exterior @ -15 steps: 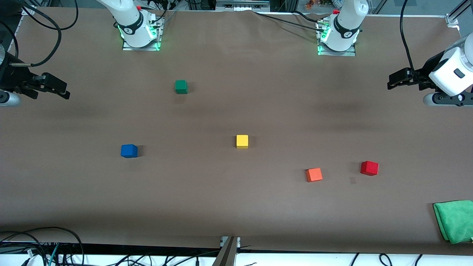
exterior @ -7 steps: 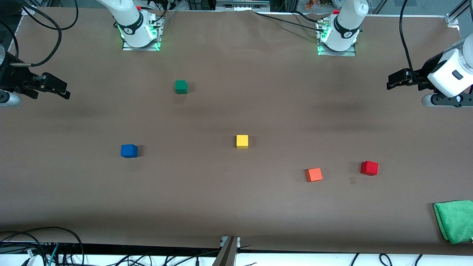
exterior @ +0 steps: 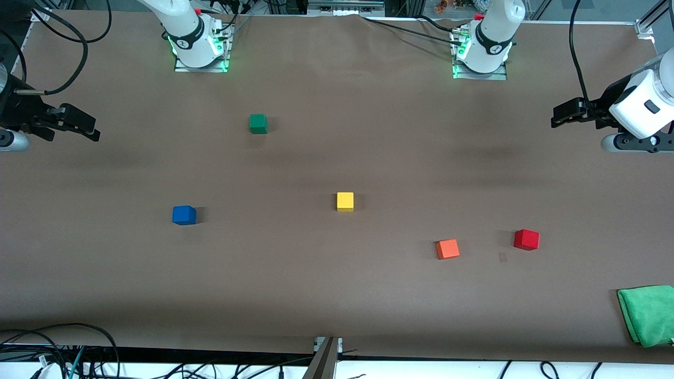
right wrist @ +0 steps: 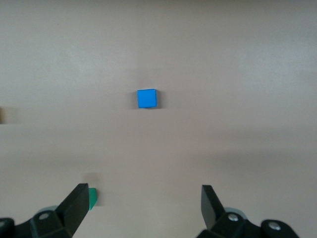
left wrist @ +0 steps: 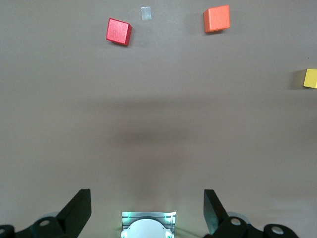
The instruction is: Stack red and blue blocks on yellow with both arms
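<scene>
The left claw [exterior: 562, 113] hangs in the air over the left arm's end of the counter [exterior: 337, 295], its two dark fingers [left wrist: 79, 210] spread wide with nothing between them. The right claw [exterior: 84, 123] hangs over the right arm's end of the counter, its fingers [right wrist: 77, 208] also spread wide and empty. Neither claw touches any cube.

The yellow cube [exterior: 345, 201] sits near the middle of the counter, flat and alone, with bare surface all around it; it shows at the edge of the left wrist view [left wrist: 311, 78]. The blue cube [exterior: 184, 215] lies well apart from it toward the right arm's end, slightly nearer to the front camera, and appears in the middle of the right wrist view [right wrist: 146, 98]. The red cube [exterior: 526, 239] lies well apart from the yellow one toward the left arm's end and nearer to the front camera; it is turned a little askew and also shows in the left wrist view [left wrist: 118, 31].

Between the yellow and red cubes, near the red one, rests the orange cube [exterior: 447, 249]. A small pale scrap [exterior: 503, 257] lies on the counter just beside the red cube. The green cube [exterior: 258, 123] stands farther from the front camera than the yellow one, toward the right arm's base. A folded green cloth [exterior: 647, 314] lies at the left arm's end, at the counter's edge nearest the front camera.
</scene>
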Controlling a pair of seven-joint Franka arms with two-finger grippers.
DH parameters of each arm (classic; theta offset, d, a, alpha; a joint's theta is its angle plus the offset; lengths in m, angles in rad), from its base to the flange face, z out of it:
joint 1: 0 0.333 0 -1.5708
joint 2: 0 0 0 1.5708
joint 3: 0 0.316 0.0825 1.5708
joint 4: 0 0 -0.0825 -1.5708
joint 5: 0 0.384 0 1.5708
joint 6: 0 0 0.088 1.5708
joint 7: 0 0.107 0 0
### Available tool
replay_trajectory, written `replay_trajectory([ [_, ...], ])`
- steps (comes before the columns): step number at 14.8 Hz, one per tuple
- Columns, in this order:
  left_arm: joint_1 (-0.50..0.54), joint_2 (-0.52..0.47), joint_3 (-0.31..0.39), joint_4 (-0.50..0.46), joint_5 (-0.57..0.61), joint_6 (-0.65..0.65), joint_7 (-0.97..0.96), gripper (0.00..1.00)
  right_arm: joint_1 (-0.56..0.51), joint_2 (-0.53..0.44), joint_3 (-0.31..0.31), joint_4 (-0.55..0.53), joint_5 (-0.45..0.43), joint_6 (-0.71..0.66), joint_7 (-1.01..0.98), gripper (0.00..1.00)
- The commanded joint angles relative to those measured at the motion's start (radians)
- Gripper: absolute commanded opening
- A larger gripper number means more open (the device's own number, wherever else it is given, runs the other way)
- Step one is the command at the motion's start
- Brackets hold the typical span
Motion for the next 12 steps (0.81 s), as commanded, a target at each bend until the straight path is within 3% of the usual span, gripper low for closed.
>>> replay_trajectory([
  [1,-0.009,-0.001,0.01,0.006,0.002,-0.013,0.023,1.0,-0.002,0.004,0.002,0.021,0.007,-0.01,-0.016,1.0],
  [7,-0.009,0.016,0.01,0.004,0.005,0.0,0.023,1.0,-0.002,0.004,0.001,0.02,0.007,-0.015,-0.016,1.0],
  [12,-0.004,0.089,0.013,-0.043,0.01,0.137,0.063,1.0,-0.002,0.004,0.002,0.021,0.007,-0.015,-0.016,1.0],
])
